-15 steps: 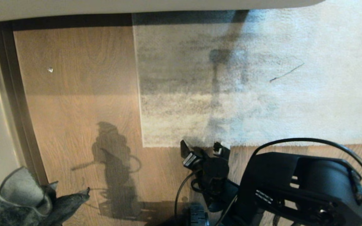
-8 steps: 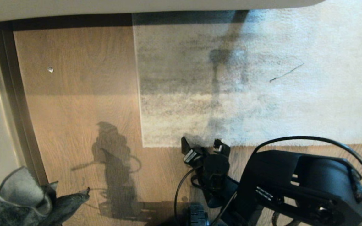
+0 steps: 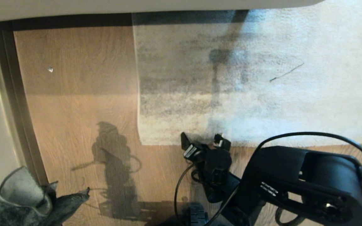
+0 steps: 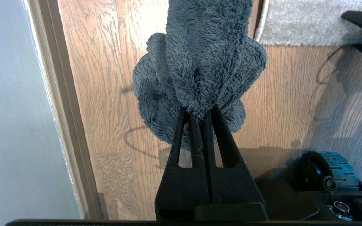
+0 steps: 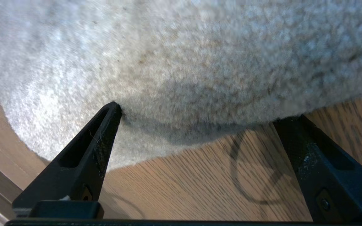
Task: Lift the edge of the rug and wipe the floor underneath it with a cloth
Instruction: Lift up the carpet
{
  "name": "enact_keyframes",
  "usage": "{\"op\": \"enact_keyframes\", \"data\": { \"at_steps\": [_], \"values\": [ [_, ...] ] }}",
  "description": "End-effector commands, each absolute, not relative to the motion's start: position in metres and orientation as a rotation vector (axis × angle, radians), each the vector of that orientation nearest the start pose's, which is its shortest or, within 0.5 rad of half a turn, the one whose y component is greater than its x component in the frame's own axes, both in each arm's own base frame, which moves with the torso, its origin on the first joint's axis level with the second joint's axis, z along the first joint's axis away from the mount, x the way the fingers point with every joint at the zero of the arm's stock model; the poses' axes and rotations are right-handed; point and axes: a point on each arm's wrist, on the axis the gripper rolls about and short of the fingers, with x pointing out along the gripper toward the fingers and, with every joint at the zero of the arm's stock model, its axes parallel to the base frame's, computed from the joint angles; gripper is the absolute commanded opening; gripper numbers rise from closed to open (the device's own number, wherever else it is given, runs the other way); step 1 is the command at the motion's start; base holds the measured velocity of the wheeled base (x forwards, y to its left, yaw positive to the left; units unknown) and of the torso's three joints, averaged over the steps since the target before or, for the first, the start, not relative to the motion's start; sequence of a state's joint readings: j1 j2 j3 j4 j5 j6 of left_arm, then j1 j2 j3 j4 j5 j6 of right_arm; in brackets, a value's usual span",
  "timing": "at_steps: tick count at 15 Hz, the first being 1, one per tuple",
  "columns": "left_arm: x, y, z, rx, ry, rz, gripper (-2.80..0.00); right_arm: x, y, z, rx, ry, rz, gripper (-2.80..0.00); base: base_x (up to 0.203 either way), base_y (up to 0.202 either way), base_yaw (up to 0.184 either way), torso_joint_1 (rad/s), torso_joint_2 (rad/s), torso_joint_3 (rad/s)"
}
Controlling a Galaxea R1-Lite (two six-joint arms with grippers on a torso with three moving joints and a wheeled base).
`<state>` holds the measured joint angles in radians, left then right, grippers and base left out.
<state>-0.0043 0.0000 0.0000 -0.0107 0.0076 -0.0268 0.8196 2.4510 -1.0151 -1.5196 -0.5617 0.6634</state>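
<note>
Rug edge [image 3: 187, 142] lies on the floor [image 3: 74, 103], its corner [image 3: 141, 139] slightly curled up. Right gripper [image 3: 204, 144] sits at that edge, jaws spread wide: one finger [image 5: 105, 131] presses into the pile on top of the rug, the other [image 5: 297, 141] rests by the border on the wood. Well away from the rug corner, beside the skirting board [image 3: 14, 103], the left gripper [image 4: 198, 114] hangs with its jaws pressed together, pinching the dark grey fluffy cloth [image 4: 200, 62] above the planks.
</note>
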Motion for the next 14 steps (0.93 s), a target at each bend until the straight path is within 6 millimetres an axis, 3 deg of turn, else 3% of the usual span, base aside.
{"op": "enact_keyframes", "data": {
  "at_steps": [1,9,14],
  "values": [
    [-0.023,0.000,0.077,-0.028,-0.011,0.003,-2.80,0.299,0.304,0.053,0.762,-0.031,0.288,0.00,0.000,0.000,0.000,0.000,0.00,0.000],
    [-0.023,0.000,0.077,-0.028,-0.012,0.003,-2.80,0.289,0.296,0.102,0.754,-0.120,0.317,0.00,0.000,0.000,0.000,0.000,0.00,0.000],
    [-0.023,0.000,0.077,-0.028,-0.012,0.003,-2.80,0.267,0.296,0.122,0.725,-0.132,0.355,0.00,0.000,0.000,0.000,0.000,0.00,0.000]
  ]
}}
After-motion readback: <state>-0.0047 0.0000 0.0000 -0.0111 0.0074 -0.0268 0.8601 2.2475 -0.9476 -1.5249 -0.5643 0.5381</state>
